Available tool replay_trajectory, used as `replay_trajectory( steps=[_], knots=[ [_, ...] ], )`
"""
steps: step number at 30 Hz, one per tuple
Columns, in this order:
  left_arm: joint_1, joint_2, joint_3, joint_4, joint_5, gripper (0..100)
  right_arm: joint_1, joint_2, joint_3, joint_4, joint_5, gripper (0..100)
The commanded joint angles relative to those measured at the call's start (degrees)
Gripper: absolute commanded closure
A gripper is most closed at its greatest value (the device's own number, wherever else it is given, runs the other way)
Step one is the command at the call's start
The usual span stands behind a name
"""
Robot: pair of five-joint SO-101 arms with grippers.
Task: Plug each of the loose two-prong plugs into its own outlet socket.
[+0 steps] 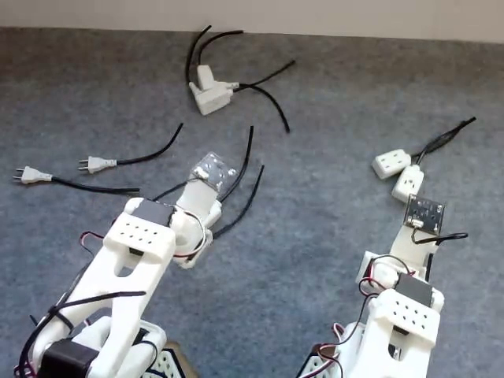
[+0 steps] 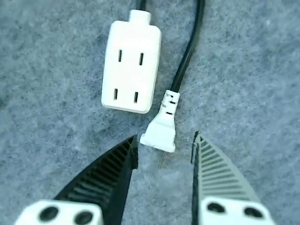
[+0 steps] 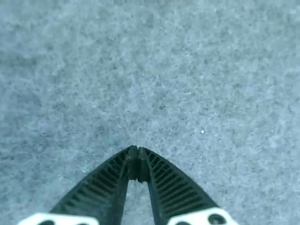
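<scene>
The white plug [image 2: 159, 133] lies flat on the grey surface [image 2: 47, 140], right between the fingers of my left hand [image 2: 165, 137]. Its broad end faces me, and its black cord [image 2: 187, 61] runs away from me along the side of a white outlet block [image 2: 131, 65]. The plug sits just beside that block's near corner, outside its sockets.

My left hand is partly open, with one finger [image 2: 119, 168] on either side of the plug. As far as I can tell neither touches it, and the hand holds nothing. The outlet block lies face up with two pairs of slots showing, and its own lead leaves from the far end. From above, this block [image 1: 211, 98] lies ahead of my left arm [image 1: 134, 244], with black cords curling out around it.

My right hand [image 3: 138, 154] is pressed together, tips meeting with nothing between them, over bare grey surface. From above, my right arm [image 1: 402, 307] stands at the near right. Just beyond it a second outlet block [image 1: 391, 163] and a third outlet block [image 1: 408, 183] lie close side by side, with dark leads trailing off behind them.

Far to the left, a second plug [image 1: 96, 164] and a third plug [image 1: 30, 175] lie loose on short black cords, well apart from every block.
</scene>
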Motion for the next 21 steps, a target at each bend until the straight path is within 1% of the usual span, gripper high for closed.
replay_trajectory(
  steps=[1, 4, 12, 15, 21],
  knots=[
    [-1.3, -1.5, -0.5, -0.4, -2.0, 80, 0.6, -1.0, -0.4, -0.9, 0.3, 99.1],
    [-2.9, -1.5, -0.5, -0.8, -2.1, 80, 0.6, -1.0, -0.4, -0.9, 0.3, 99.1],
    [-2.8, 0.1, -2.8, -0.4, -2.9, 80, 0.6, -1.0, -0.4, -0.9, 0.3, 99.1],
    [-2.9, 6.5, -7.3, 0.4, -4.2, 80, 0.7, -1.0, -0.4, -0.9, 0.3, 99.1],
    [-2.9, 19.6, -19.2, 8.6, -4.2, 81, 0.7, -1.0, -0.4, -0.9, 0.3, 99.1]
  ],
)
